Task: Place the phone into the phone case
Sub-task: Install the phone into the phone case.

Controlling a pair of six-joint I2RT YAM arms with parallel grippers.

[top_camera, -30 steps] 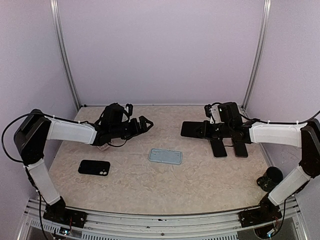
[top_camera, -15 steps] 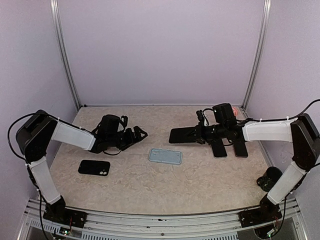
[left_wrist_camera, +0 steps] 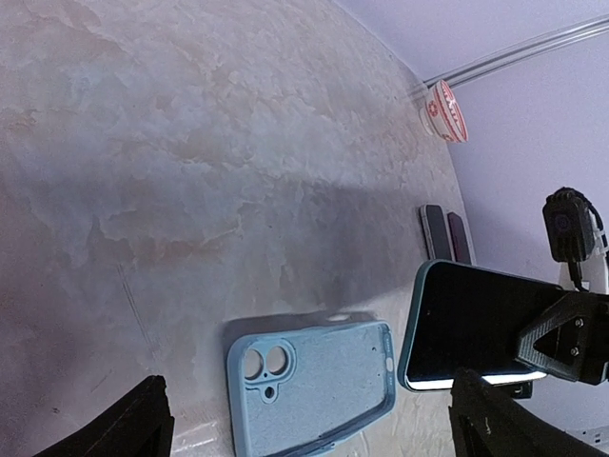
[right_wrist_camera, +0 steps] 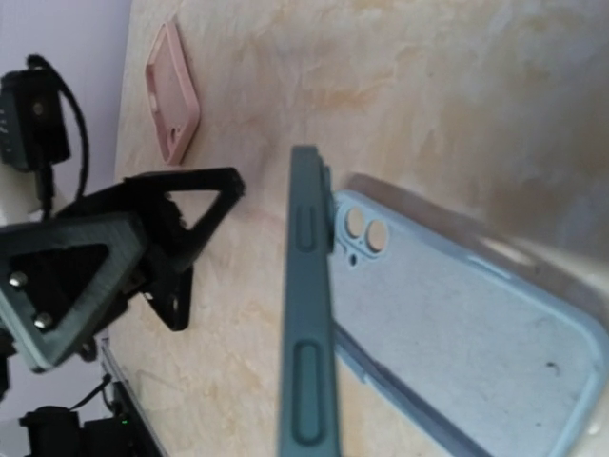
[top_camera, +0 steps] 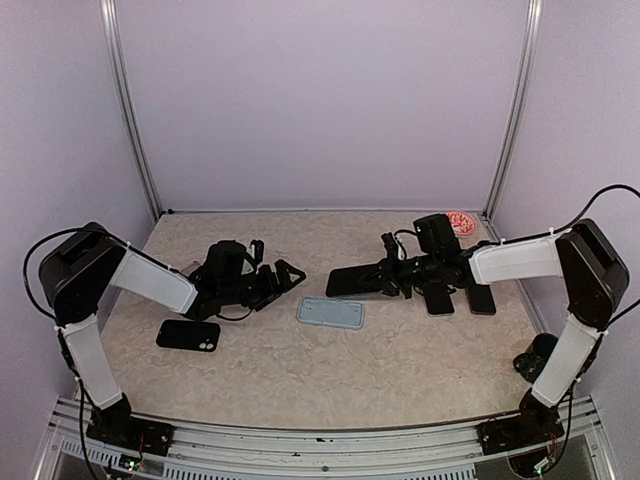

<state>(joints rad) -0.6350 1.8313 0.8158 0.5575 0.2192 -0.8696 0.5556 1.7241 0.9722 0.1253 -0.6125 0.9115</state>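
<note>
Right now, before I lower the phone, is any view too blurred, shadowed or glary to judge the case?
Top view: evenly lit and sharp. Left wrist view: a broad soft shadow crosses the table just beyond the case, and a bright glint runs along the lower edge of the phone. Right wrist view: the phone, edge-on near the lens, is soft; the case behind reads clearly enough.

phone [top_camera: 355, 281]: hung clamped in right gripper [top_camera: 388, 280]
phone case [top_camera: 330, 312]: lay flat just beside phone
left gripper [top_camera: 285, 282]: stood spread, empty
</note>
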